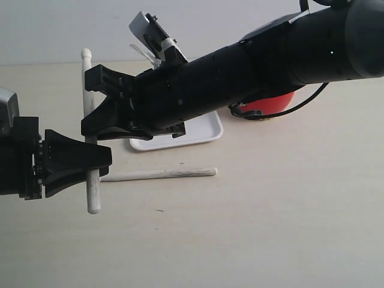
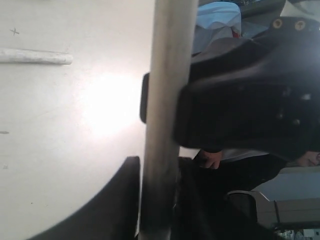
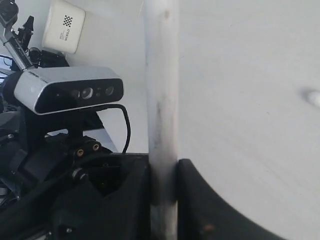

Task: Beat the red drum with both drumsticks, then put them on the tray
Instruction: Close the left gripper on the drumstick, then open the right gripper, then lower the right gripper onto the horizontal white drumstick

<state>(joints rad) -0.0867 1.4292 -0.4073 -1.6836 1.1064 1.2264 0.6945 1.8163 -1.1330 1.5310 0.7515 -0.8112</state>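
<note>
One pale drumstick (image 1: 87, 66) stands upright above the table. My left gripper (image 1: 101, 161) is closing around its lower part, and my right gripper (image 1: 91, 107), reaching across from the right, is shut on it higher up. In the left wrist view the stick (image 2: 167, 75) runs between the gripper (image 2: 160, 200) jaws. The right wrist view shows it (image 3: 161, 75) pinched by that gripper (image 3: 163, 192). The second drumstick (image 1: 159, 174) lies flat on the table. The white tray (image 1: 204, 133) and the red drum (image 1: 273, 103) sit mostly hidden behind the right arm.
The right arm (image 1: 252, 60) spans the scene from the upper right to the left. A black cable (image 1: 300, 103) loops in front of the drum. The left arm's camera (image 3: 70, 92) is close beside the held stick. Beige tabletop (image 1: 270, 210) lies in front.
</note>
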